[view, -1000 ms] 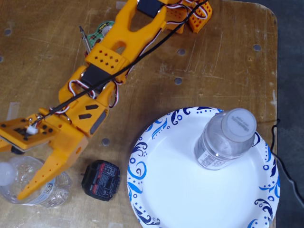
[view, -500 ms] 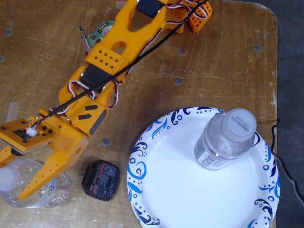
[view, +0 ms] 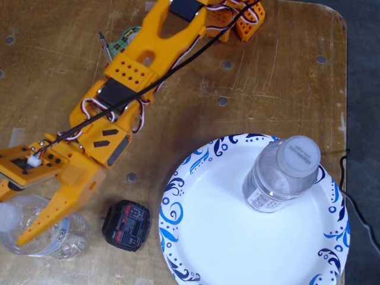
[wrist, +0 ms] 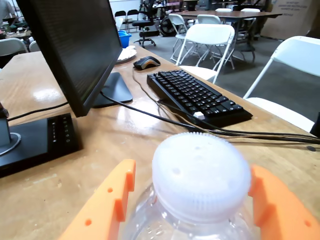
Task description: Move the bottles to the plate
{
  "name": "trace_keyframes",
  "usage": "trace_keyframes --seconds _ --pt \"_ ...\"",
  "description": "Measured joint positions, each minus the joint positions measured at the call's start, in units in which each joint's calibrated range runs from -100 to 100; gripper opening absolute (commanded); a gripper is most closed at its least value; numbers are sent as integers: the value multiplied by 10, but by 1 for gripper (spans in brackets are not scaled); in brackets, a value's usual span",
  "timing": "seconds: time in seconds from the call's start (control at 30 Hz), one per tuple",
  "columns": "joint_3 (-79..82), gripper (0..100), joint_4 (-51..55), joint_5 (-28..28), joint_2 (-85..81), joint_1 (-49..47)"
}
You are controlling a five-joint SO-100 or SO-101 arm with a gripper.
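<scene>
In the fixed view the orange claw [view: 21, 222] is reaching to the lower left of the wooden surface [view: 249, 89], its jaws spread around a crinkled bottle [view: 68, 237] standing there. In the wrist view the fingers [wrist: 107, 205] are flanking the white cap [wrist: 201, 175] with a sliver of gap on each side — whether they are gripping it I cannot tell. The other bottle [view: 282, 173] is standing upright on the plate [view: 208, 237], toward its upper right. A small black block [view: 126, 225] is sitting just left of the plate's rim.
</scene>
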Motion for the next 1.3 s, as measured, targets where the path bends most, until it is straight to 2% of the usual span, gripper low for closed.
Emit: trace_keyframes --seconds 0.13,0.6,0.87,1.3 --pt "0 33 0 0 0 -1" --pt "-34 33 -1 0 -1 -6" --pt "-34 14 -1 0 -1 -11" --pt "-34 13 1 15 -1 14"
